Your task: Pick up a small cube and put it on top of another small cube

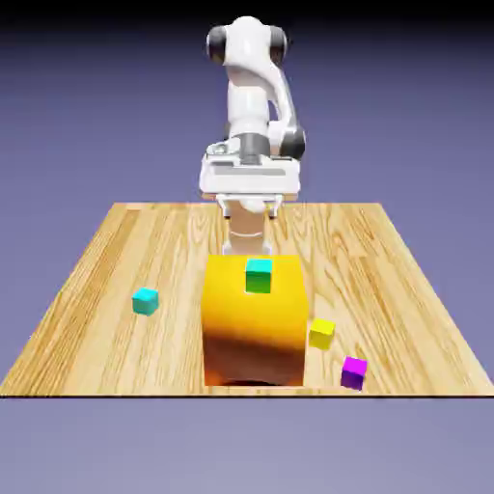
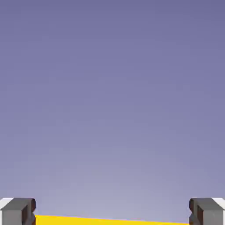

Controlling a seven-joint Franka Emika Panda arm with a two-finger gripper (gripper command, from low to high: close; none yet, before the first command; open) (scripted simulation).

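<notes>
The gripper (image 2: 112, 213) is spread wide and holds nothing. Its fingertips (image 2: 17, 211) frame a yellow strip of the big orange-yellow block (image 1: 256, 328).

Big orange-yellow block (image 1: 256, 323) sits by the middle of the table's near edge in the exterior view, right in front of the gripper (image 1: 249, 205), walling off the straight path forward. On top of it, a teal-topped cube (image 1: 259, 275). Open wood either side: the cyan cube (image 1: 146, 301) stands alone at the exterior view's left. On the right, the yellow cube (image 1: 321, 333) is tucked just beside the block, purple cube (image 1: 354, 371) near it.
</notes>
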